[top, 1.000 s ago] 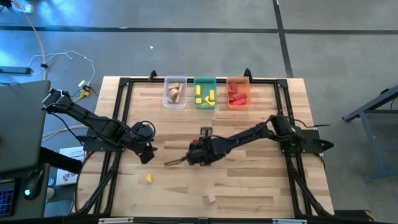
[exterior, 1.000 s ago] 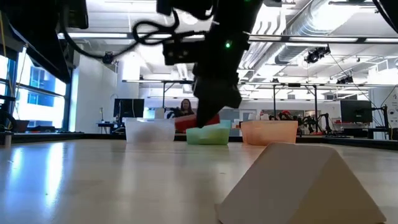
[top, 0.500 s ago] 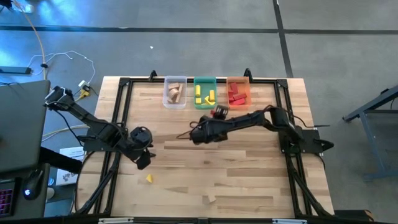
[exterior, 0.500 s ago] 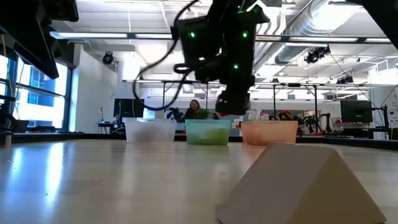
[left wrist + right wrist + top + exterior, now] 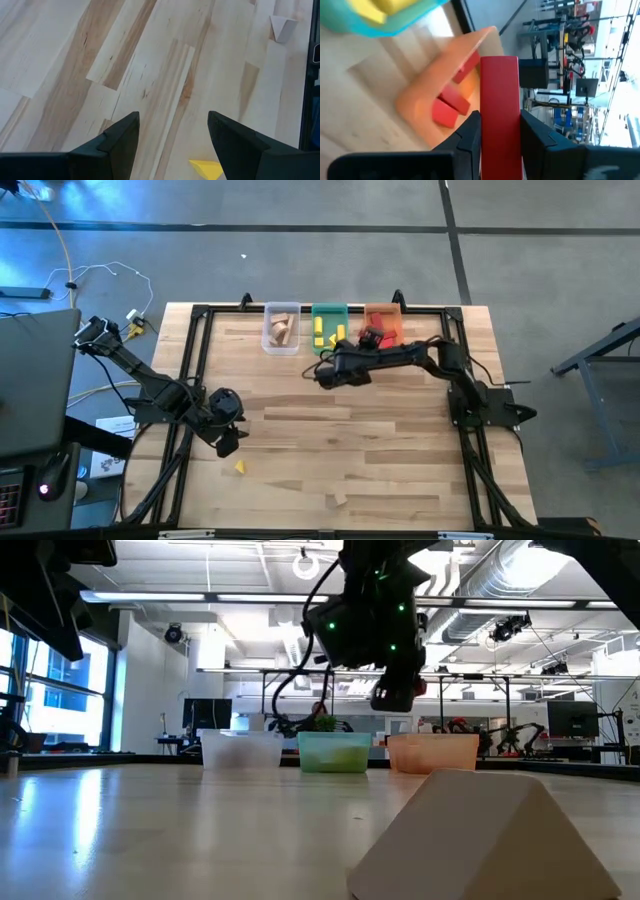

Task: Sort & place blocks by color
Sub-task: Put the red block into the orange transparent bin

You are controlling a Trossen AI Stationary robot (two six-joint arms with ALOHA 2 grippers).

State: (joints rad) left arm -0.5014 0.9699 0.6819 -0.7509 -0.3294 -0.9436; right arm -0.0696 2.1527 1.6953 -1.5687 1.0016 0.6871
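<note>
Red block sits clamped between my right gripper's fingers, raised off the table beside the orange bin, where other red pieces lie. My left gripper hangs spread wide and empty well above the table, near a yellow wedge.

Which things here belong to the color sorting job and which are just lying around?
Job:
red block in the right gripper
yellow wedge
tan wedge
clear bin, green bin, orange bin
left gripper, open above the table

Lying about:
white cable on the floor
</note>
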